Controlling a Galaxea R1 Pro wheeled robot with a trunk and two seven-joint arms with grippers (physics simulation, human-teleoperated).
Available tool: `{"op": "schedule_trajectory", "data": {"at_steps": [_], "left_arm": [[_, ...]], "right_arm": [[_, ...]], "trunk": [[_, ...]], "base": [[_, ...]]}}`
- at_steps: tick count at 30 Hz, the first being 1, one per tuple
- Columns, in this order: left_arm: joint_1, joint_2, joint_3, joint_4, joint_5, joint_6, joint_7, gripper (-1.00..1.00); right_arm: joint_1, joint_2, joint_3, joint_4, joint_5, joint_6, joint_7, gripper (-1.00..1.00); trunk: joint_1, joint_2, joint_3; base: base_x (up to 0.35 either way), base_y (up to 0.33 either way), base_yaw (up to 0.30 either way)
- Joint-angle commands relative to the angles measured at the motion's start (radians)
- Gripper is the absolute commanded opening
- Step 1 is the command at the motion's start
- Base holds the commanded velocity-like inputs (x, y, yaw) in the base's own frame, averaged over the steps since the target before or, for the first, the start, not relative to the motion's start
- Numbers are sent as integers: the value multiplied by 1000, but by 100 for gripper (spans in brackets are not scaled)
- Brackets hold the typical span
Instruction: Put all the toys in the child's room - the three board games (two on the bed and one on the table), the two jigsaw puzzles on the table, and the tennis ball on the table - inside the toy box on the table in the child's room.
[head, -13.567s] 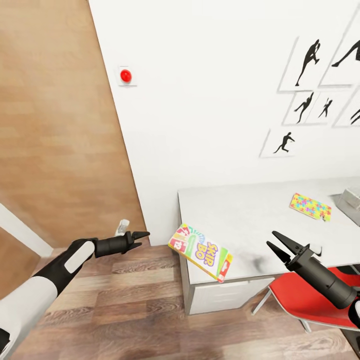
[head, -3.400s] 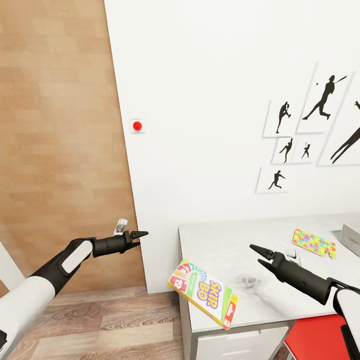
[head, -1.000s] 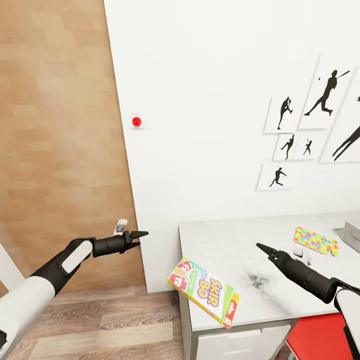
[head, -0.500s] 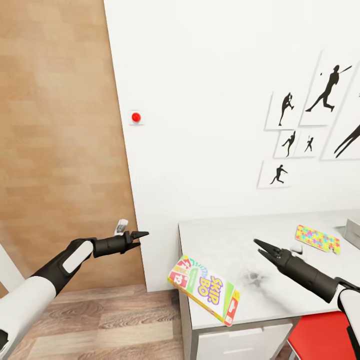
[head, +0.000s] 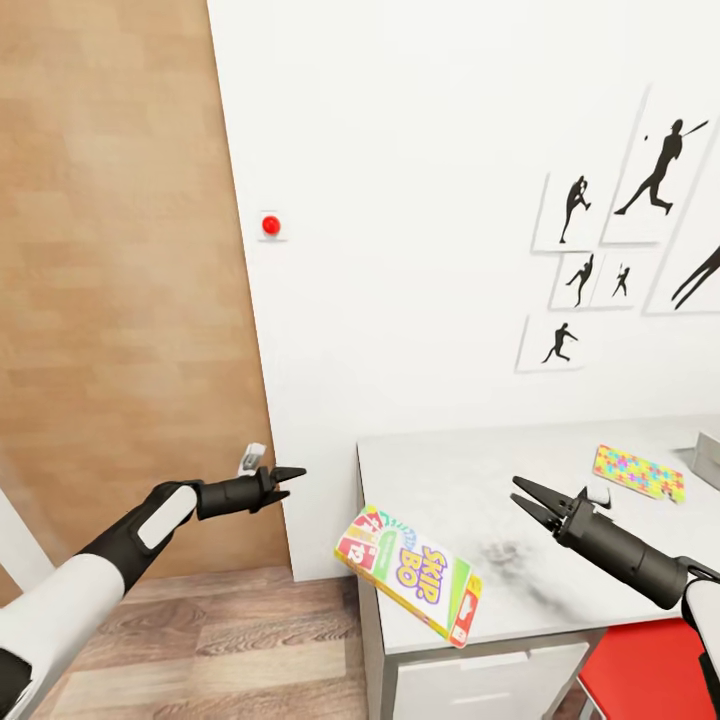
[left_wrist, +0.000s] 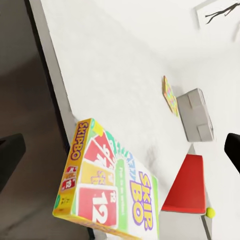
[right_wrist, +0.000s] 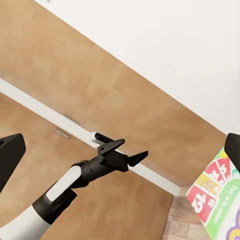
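Right gripper (head: 527, 503), jaws spread and empty, hovers at lower right above the table (head: 470, 470). Skip-Bo board game (head: 410, 574) overhangs the table's near left corner, lower centre. A good grasp probably straddles the overhanging edge. Left gripper (head: 290, 474) looks spread open.

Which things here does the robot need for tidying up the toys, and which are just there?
For the job: Skip-Bo game hanging over the table corner, jigsaw puzzle, toy box, tennis ball.

Just there: red chair, red wall button, athlete pictures, wooden door.
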Motion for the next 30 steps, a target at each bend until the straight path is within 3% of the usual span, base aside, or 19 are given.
{"op": "schedule_trajectory", "data": {"at_steps": [1, 9, 21, 30], "left_arm": [[-1, 0, -4, 22, 8, 3, -3, 100], [-1, -6, 0, 87, 16, 14, -9, 100], [-1, 1, 2, 94, 12, 140, -61, 100], [-1, 2, 3, 94, 10, 155, -76, 100]], "right_arm": [[-1, 2, -2, 0, 4, 5, 6, 100], [-4, 12, -1, 0, 9, 5, 3, 100], [-4, 9, -3, 0, 10, 4, 3, 100], [-4, 3, -4, 2, 9, 4, 4, 100]], "trunk": [[4, -8, -4], [35, -64, -29], [81, -148, -67], [115, -211, -95]], "base": [[0, 0, 0], [0, 0, 0], [0, 0, 0], [0, 0, 0]]}}
